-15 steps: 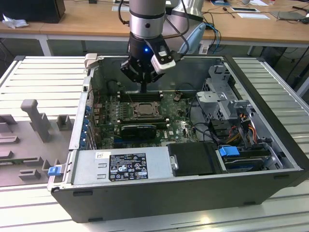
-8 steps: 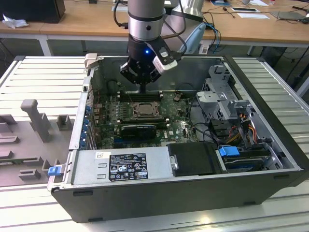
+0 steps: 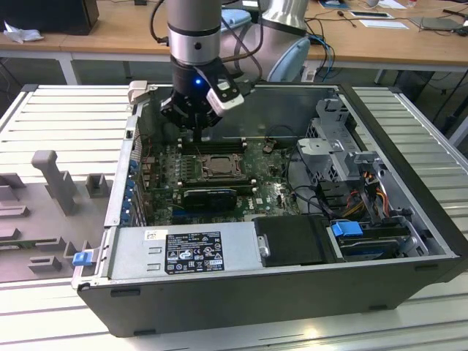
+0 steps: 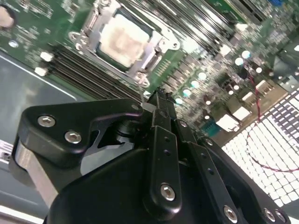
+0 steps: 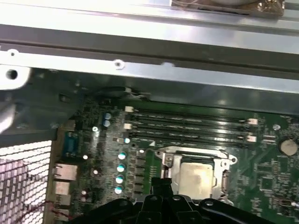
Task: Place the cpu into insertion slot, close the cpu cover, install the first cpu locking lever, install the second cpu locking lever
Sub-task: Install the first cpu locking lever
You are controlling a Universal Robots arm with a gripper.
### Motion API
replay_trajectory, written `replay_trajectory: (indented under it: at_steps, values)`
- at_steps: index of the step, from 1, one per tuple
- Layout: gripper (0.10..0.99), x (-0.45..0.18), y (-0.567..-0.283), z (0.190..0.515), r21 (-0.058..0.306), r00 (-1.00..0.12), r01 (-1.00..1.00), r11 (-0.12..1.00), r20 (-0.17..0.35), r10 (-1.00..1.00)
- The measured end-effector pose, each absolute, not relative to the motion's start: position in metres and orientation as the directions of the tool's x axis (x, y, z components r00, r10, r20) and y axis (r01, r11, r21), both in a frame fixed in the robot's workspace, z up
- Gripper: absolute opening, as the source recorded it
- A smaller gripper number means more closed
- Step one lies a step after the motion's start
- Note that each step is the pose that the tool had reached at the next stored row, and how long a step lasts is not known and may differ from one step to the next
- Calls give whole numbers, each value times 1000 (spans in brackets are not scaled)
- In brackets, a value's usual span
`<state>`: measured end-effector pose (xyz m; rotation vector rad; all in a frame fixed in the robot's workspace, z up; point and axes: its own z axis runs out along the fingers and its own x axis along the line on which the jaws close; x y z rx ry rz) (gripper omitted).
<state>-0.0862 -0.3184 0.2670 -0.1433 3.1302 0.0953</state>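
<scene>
Open computer case (image 3: 307,289), laid on its side so that the motherboard (image 3: 272,191) faces up for access from above. The power supply (image 3: 186,252) sits along the case's near edge. Just beyond it a long black card (image 3: 210,196) crosses the board.

Past the card, toward the middle of the board, is the insertion slot (image 3: 191,170). The cpu (image 4: 124,39) lies seated in it, pale top upward. The cpu cover (image 4: 158,45) appears folded down flat around the chip, which shows through the cover's window. Judgement: placement and cover closure look complete; whether either locking lever is latched cannot be told.

The gripper (image 3: 203,134) hangs over the memory slots (image 5: 187,125), just beside the slot's far edge and clear of the board. Its fingers (image 4: 161,140) are pressed together with nothing between them, a stance better suited to pushing a thin lever than to carrying. The case's far wall (image 5: 140,70) stands behind.
</scene>
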Motion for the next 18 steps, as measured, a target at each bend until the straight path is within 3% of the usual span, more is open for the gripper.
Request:
replay_trajectory:
  at_steps: [9, 18]
  values:
    - [106, -109, -316, 260, 63, -996, -91, 994, -10, -91]
    - [106, -110, -296, 258, 63, -996, -92, 994, -10, -91]
